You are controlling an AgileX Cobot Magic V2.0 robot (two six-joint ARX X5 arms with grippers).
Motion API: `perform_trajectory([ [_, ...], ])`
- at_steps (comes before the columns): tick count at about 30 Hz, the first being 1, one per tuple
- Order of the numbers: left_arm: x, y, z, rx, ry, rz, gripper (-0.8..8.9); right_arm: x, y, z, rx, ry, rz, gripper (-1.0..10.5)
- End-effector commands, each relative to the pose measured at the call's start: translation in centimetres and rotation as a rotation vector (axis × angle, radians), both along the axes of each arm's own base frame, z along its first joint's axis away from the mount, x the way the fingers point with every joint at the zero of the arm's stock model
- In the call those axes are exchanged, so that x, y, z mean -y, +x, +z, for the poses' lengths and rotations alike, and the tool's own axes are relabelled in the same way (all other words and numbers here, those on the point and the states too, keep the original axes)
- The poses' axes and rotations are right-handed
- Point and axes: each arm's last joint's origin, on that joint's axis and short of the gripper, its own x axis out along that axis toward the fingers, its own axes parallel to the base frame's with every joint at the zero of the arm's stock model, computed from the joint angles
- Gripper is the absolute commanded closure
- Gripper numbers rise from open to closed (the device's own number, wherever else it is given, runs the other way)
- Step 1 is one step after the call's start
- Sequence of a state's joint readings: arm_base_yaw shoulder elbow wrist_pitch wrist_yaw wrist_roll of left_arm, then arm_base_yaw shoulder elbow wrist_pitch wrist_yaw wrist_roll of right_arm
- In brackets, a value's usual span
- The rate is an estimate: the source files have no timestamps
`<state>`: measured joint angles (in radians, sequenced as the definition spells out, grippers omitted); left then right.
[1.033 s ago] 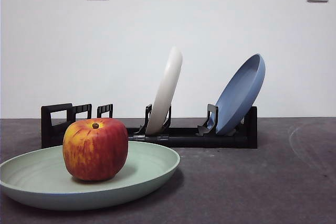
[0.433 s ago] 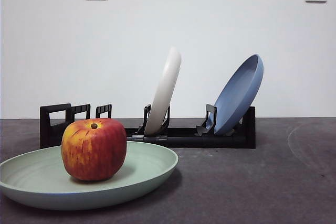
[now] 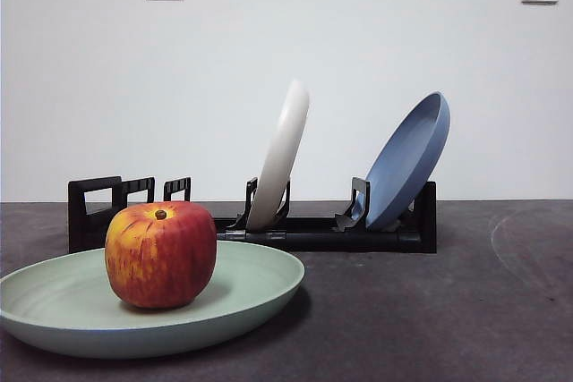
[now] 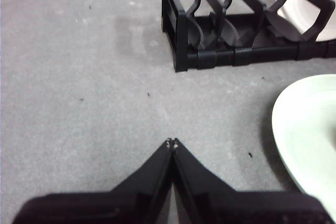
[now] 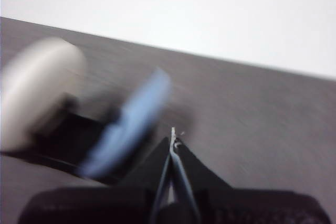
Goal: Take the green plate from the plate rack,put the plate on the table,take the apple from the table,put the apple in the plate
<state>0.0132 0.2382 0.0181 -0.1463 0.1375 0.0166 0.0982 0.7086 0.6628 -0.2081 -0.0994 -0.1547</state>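
The green plate (image 3: 260, 284), a large round pale mint-green matte dish with a shallow raised rim, lies flat on the dark grey mottled table (image 3: 430, 310), and the big red apple with yellow-orange streaks (image 3: 161, 254) sits upright in it, stem dimple up, resting toward the middle of the dish. So you can judge all four steps as done: plate out of the rack, plate on the table, apple lifted, apple in the plate. Nothing looks left for you but to keep the arms clear. Your left gripper (image 4: 171, 142) has its two black jaws pressed together at the tips, holding nothing; from it, the rim of the green plate (image 4: 304, 129) lies just off to one side over bare table, and the loop-handle end of the long low black plastic plate rack (image 4: 220, 35) stands well ahead of it, its near slots empty. Your right gripper (image 5: 173, 137) is likewise pinched closed and empty; its picture is smeared with motion blur, but beyond its tips you can make out the blue plate (image 5: 131, 119) and the cream-white plate (image 5: 37, 93) in the rack. In the front view both of those plates lean in their slots behind the apple, and only a dark tip shows at the top right corner.
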Motion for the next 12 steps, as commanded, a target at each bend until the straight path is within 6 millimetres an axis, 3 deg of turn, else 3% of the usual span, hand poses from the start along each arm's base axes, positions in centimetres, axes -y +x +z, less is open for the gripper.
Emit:
perform_trajectory([
  [1,0.0,0.1,-0.2,0.001,0.011,0.002,8.17,1.8,-1.1,-4.8,-0.017,-0.007,-0.105,9.6],
  [6,0.0,0.1,-0.2,0.000,0.011,0.002,8.17,3.0,-3.7,-10.5,0.013,-0.021,-0.221,9.6],
  [12,0.0,0.1,-0.2,0.000,0.011,0.002,8.17,2.8,-5.5,-15.1,0.047,-0.012,-0.235,9.6],
])
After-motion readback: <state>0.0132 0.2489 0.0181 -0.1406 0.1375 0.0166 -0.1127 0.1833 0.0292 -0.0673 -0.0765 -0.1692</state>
